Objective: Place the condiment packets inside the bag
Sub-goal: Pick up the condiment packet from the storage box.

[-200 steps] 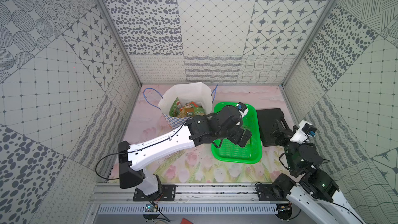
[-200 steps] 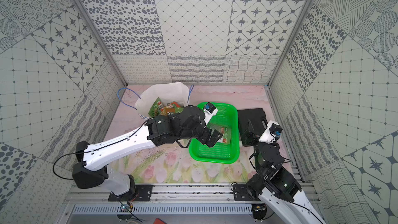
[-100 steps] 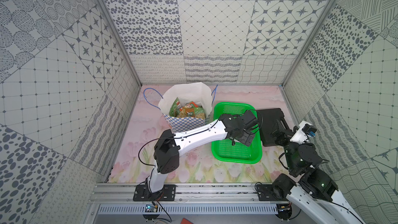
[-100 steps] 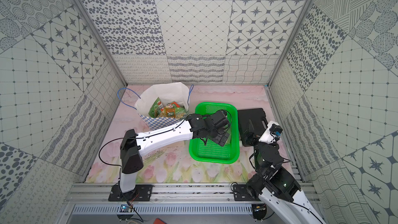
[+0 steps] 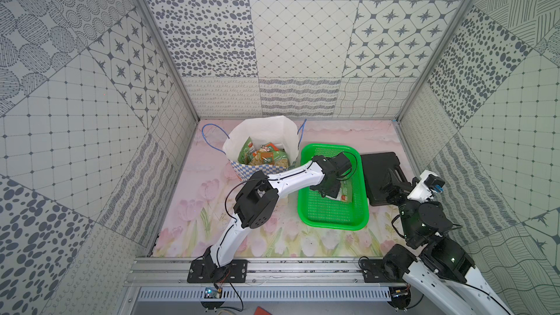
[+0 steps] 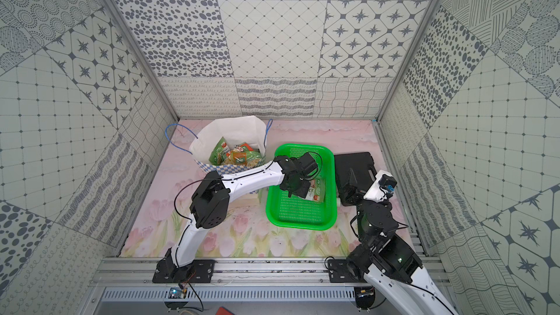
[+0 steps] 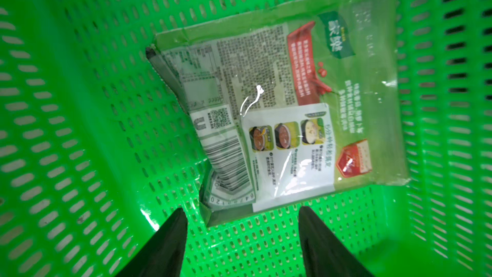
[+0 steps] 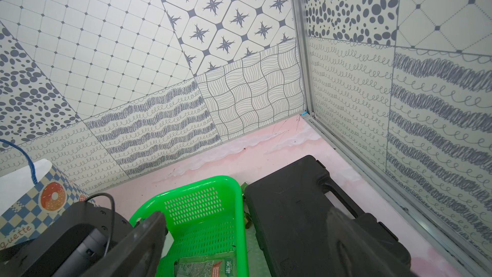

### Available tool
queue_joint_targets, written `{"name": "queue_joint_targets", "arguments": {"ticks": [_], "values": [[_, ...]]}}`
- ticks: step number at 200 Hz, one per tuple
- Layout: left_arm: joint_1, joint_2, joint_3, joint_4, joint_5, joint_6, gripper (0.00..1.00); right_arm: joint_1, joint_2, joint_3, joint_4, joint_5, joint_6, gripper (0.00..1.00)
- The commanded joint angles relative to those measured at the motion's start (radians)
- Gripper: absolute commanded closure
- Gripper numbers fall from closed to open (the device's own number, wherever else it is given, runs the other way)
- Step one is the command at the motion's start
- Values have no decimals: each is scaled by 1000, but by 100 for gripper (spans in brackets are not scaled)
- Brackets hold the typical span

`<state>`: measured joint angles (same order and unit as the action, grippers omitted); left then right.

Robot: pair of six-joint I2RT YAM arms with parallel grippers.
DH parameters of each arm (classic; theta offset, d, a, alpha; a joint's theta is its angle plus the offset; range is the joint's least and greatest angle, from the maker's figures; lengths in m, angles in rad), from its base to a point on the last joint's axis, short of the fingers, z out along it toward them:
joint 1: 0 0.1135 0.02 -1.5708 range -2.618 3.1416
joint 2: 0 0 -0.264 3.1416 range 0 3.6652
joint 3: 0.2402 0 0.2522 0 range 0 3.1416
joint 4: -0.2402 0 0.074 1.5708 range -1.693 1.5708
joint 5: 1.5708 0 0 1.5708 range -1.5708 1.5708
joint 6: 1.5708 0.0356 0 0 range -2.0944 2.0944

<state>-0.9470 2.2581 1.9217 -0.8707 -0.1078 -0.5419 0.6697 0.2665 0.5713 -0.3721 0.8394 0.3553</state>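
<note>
In the basket (image 7: pixel 80 102), a packet (image 7: pixel 279 107) lies just beyond the left claw (image 7: pixel 241 209).

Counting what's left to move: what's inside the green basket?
One green condiment packet lies on the basket floor, barcode side up. The left arm hides part of the floor in both top views.

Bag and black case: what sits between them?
The green basket, one packet lying in it, sits between bag and case; both top views show this.
</note>
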Motion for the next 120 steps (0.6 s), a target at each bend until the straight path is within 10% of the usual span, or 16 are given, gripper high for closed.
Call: {"name": "queue_joint_targets", "arguments": {"ticks": [1, 120], "values": [[13, 41, -5, 1, 23, -34, 34, -4, -13, -12, 52, 2, 0, 3], [-15, -70, -90, 94, 82, -6, 100, -3, -13, -24, 68, -11, -5, 3]]}}
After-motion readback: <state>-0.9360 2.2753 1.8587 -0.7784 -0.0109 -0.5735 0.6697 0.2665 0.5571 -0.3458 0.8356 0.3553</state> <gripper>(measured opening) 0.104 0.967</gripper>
